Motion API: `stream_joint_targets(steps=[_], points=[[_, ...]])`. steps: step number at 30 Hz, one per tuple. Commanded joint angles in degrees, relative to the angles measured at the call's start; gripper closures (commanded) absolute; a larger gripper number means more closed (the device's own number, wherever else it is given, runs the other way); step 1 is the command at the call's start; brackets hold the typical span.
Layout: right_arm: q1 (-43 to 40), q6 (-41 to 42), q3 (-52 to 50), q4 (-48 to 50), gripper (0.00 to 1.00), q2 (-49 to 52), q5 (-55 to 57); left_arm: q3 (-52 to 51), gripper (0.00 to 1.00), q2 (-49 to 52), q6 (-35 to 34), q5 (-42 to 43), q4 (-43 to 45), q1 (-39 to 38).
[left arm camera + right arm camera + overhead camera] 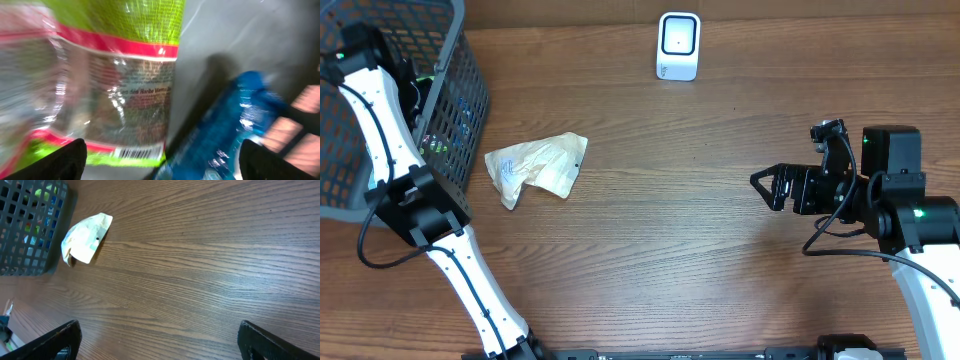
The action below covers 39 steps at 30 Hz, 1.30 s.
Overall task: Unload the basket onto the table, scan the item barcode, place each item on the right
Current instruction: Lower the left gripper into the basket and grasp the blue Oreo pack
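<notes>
Packet [115, 100] clear, green-and-red bands, barcode [137, 152] at lower edge, blurred.

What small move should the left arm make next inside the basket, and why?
Probably lower the open left gripper onto the green-and-red packet and close: its jaws stand wide and empty, and the packet, barcode showing, lies just ahead beside a blue packet.

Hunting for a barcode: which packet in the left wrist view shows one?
The green-and-red packet, barcode along its bottom edge; the blue packet beside it shows none.
</notes>
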Motion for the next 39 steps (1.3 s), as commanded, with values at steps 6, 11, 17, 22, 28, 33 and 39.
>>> stream_joint_targets(steps=[6,11,17,22,28,33,39], points=[[0.3,0.2,1.6,0.3,0.0,-0.2,-0.6,-14.3,0.11,0.2,1.6,1.1,6.5,0.5],[0.3,0.2,1.6,0.3,0.0,-0.2,-0.6,-19.0,0.12,0.2,1.5,1.1,7.0,0.5],[0.3,0.2,1.6,0.3,0.0,-0.2,-0.6,-23.3,0.16,0.2,1.3,1.1,4.1,0.5],[0.3,0.2,1.6,0.3,0.0,-0.2,-0.6,-23.9,0.18,0.2,0.0,1.1,-0.1,0.5],[0.3,0.2,1.6,0.3,0.0,-0.2,-0.6,-23.9,0.24,0.2,-0.4,1.6,-2.1,0.4],[0.3,0.2,1.6,0.3,0.0,-0.2,-0.6,-23.9,0.96,0.2,-0.4,3.5,-1.6,0.1],[0.3,0.2,1.6,0.5,0.0,-0.2,-0.6,-22.0,0.96,0.1,-0.4,8.1,-2.4,0.0]])
